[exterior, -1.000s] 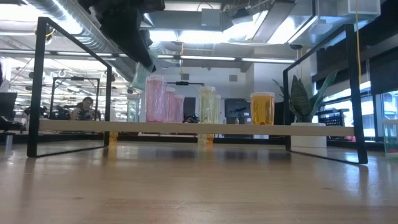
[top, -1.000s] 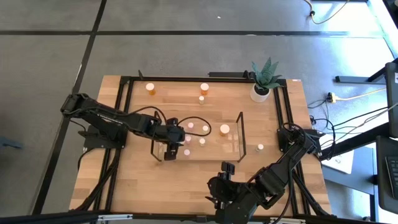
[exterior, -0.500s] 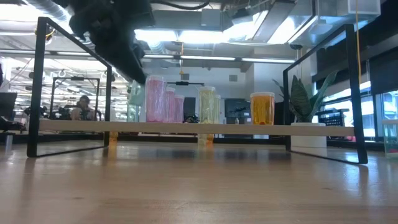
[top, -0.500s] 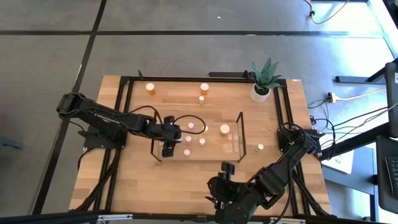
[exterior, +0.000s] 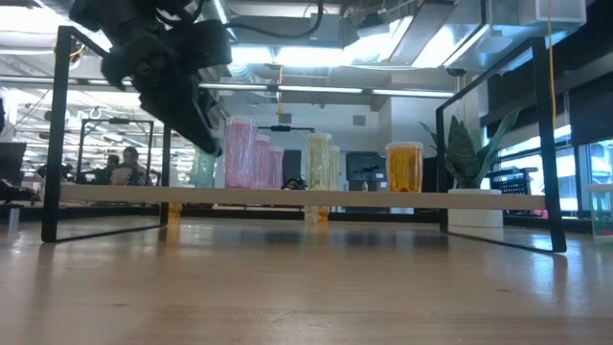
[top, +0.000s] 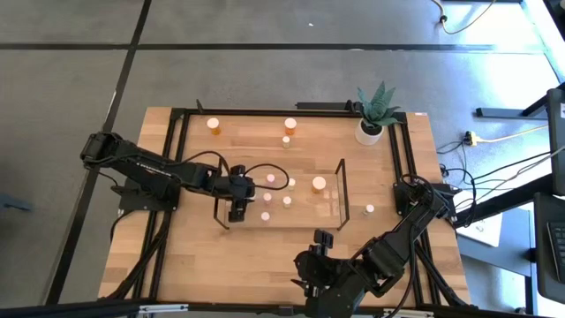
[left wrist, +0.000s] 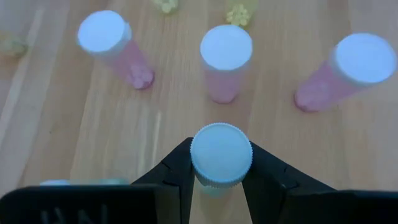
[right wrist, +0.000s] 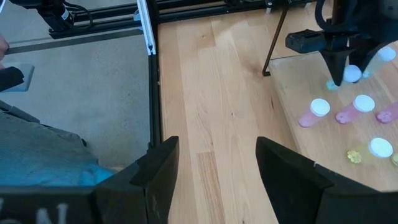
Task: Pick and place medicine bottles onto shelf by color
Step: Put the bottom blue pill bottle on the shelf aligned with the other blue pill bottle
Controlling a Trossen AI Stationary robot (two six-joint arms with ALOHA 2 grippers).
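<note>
The shelf (top: 311, 215), a clear rack with black frame ends, lies mid-table. On it stand pink bottles (left wrist: 226, 50), greenish ones (exterior: 319, 161) and an orange one (exterior: 403, 168). My left gripper (top: 240, 208) hangs over the shelf's left end, shut on a greenish white-capped bottle (left wrist: 221, 154). Its base is at the shelf top; whether it touches, I cannot tell. Loose bottles stand on the table: orange ones (top: 214, 124) at the far side, a white one (top: 369, 210) to the right. My right gripper (right wrist: 217, 168) waits open above the near edge. My left gripper pinches the greenish bottle between its two fingers just under the white cap (left wrist: 214, 185). The fingers (left wrist: 177, 168) slant down at it from the table's left. The bottle stands upright below them (exterior: 203, 168), beside the pink bottles.
A potted plant (top: 374, 113) stands at the far right corner. Black table-frame rails (top: 181, 150) run along the left, right and far sides. The shelf's upright black ends (exterior: 62, 134) rise on either side. Bare wood (top: 265, 256) lies toward the near edge.
My left gripper has come down toward the shelf and a little toward the table's left edge, still shut on the greenish bottle. The bottle has sunk with it from well above the shelf down to the level of the standing bottles.
</note>
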